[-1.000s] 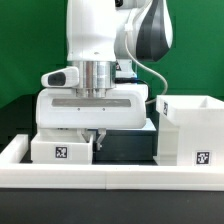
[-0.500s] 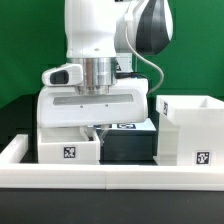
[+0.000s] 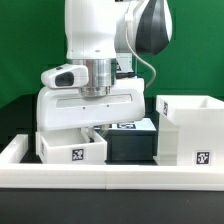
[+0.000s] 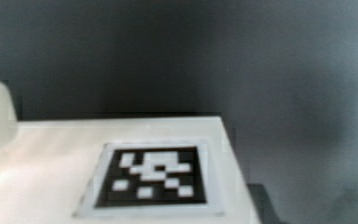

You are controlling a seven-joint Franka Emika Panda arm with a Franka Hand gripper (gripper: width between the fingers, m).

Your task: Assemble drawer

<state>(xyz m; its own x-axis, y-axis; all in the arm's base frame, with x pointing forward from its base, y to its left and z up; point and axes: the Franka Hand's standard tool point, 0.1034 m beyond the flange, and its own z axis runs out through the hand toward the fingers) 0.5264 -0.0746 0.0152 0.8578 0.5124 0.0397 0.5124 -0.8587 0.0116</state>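
A low white drawer box (image 3: 72, 150) with a marker tag on its front lies at the exterior view's left, just behind the front rail. My gripper (image 3: 93, 131) hangs straight above it. Its fingertips reach down at the box's right wall and are mostly hidden by it, and they seem closed on that wall. The large white casing (image 3: 190, 128) stands at the right with a tag low on its front. A flat white sheet (image 3: 128, 126) shows behind, between the two. The wrist view shows a white tagged face (image 4: 153, 178) close up, and a white fingertip at the left edge.
The long low white rail (image 3: 110, 176) runs along the table's front edge. The table top is black (image 3: 130, 148), with a green backdrop behind. The white arm and its wide hand (image 3: 92, 104) block the view of the table behind them.
The low box at the left has shifted to the right, toward the casing, and more of its open inside shows. The single finger seen beside its right end earlier now shows over its corner.
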